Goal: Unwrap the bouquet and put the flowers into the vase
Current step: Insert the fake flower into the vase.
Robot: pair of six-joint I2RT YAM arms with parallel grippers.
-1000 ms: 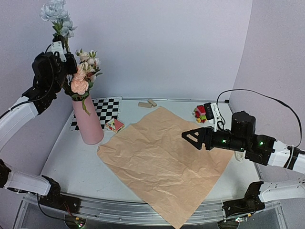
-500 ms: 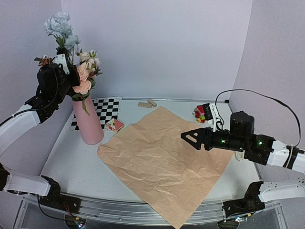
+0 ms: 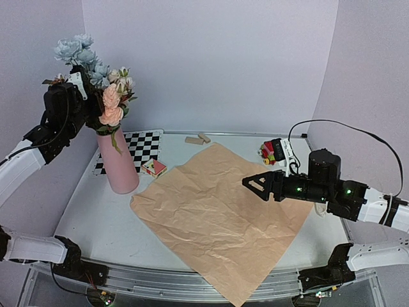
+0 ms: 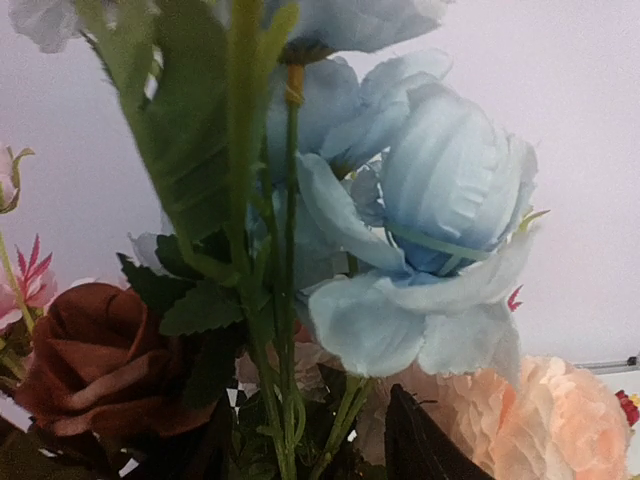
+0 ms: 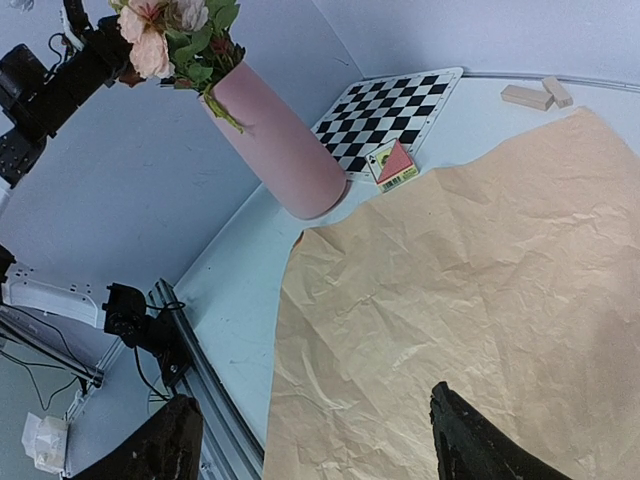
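Lilac wall (image 3: 223,64) — flowers (image 3: 105,96) just beside left fingers (image 4: 425,450), in vase (image 3: 118,163)

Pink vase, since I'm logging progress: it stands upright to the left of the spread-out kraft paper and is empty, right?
Not empty. The pink vase holds flowers: peach-pink, white and pale blue blooms rise from its mouth, as the top external view shows. It does stand upright to the left of the spread-out kraft paper.

Left gripper (image 3: 90,102) at the left side of the flowers (image 3: 71,48)
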